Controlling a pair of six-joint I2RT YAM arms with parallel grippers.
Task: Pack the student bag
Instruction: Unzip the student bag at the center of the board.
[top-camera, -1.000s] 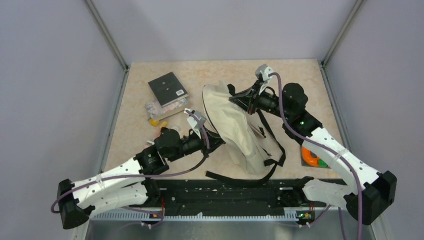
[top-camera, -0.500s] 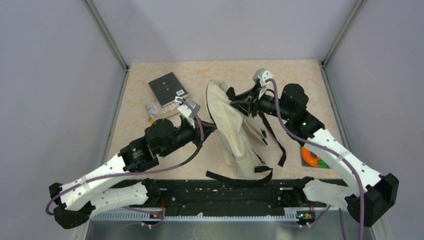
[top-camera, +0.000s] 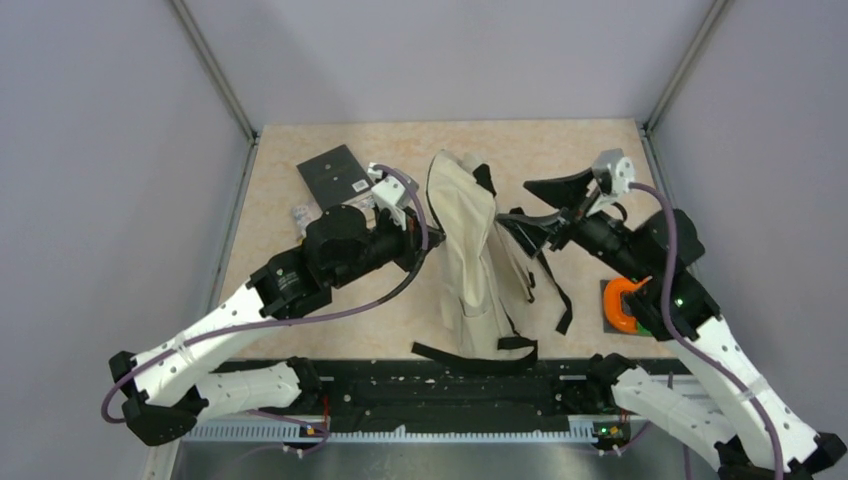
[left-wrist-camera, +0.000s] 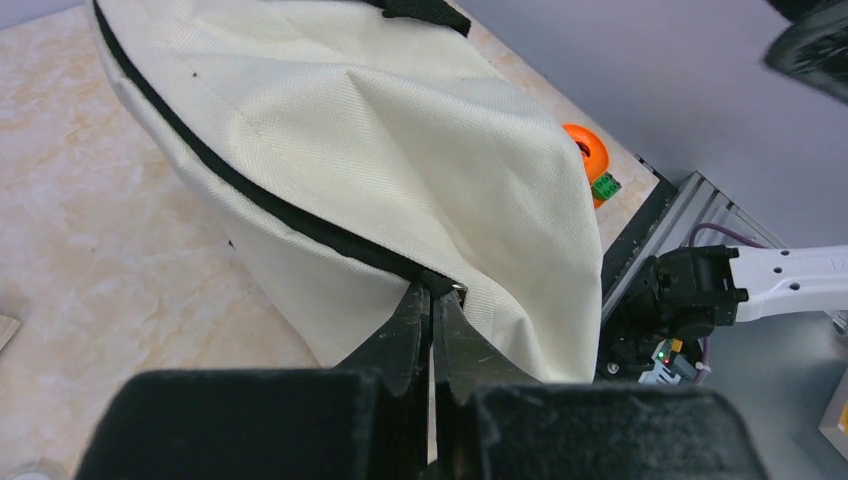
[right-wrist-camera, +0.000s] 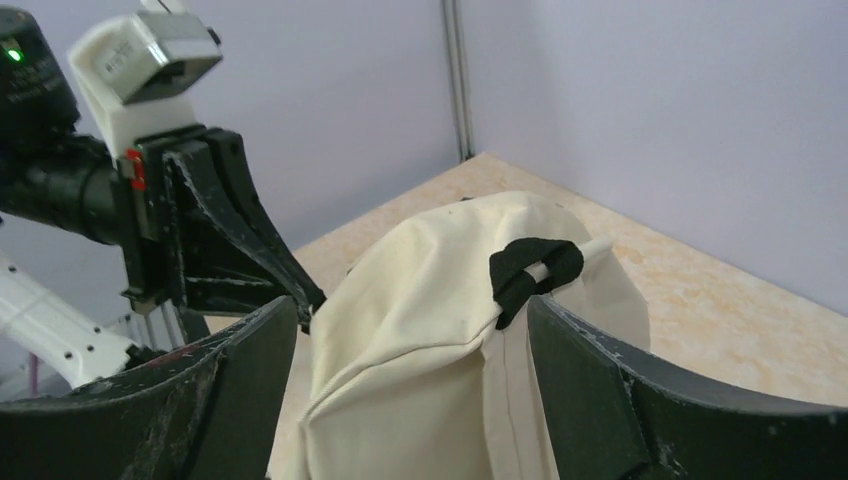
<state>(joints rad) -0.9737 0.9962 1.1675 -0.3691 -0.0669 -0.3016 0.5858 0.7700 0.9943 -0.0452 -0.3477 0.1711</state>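
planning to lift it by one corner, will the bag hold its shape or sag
Probably floppy: the bag is soft creased cloth, folding where the left claw pinches its zip edge. It seems light, likely near empty, since it looks thin and collapsed. The loose straps would likely dangle and snag.

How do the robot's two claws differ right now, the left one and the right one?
The left gripper is shut, pinched on the black zipper seam of the student bag; the right gripper stands wide open, gripping nothing. The left gripper touches the cream fabric; the right gripper seems set back from it, with the bag's black loop showing between its fingers. Both have black fingers and point at the bag.
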